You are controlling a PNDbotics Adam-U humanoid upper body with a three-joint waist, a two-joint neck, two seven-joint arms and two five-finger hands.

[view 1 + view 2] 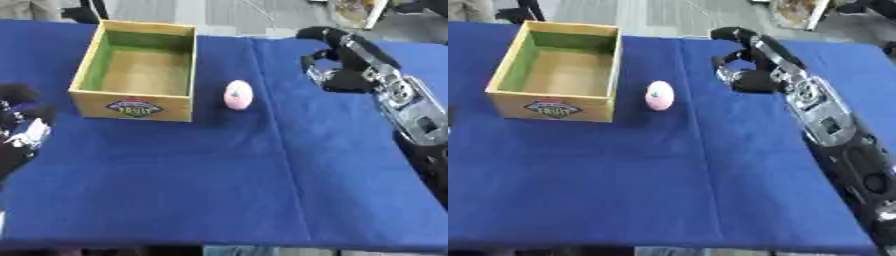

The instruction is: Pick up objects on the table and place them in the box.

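The left hand [19,125] hovers at the bench's [219,190] left edge, fingers impossible to judge, the box [136,67] sits to its right, then the pink ball [238,94], well left of the curled, empty right hand [745,62].

Right arm [833,125] enters from the lower right and runs diagonally up and inward over the tabletop [667,175], black with silver joint housings along the forearm. Right robot hand [741,75] at its far end, above the tabletop's far half: fingers curled downward, thumb hooked under, nothing between them. Left robot hand [19,127] shows at the tabletop's left edge, partly cut off by the frame, fingers pointing right and relaxed, holding nothing.
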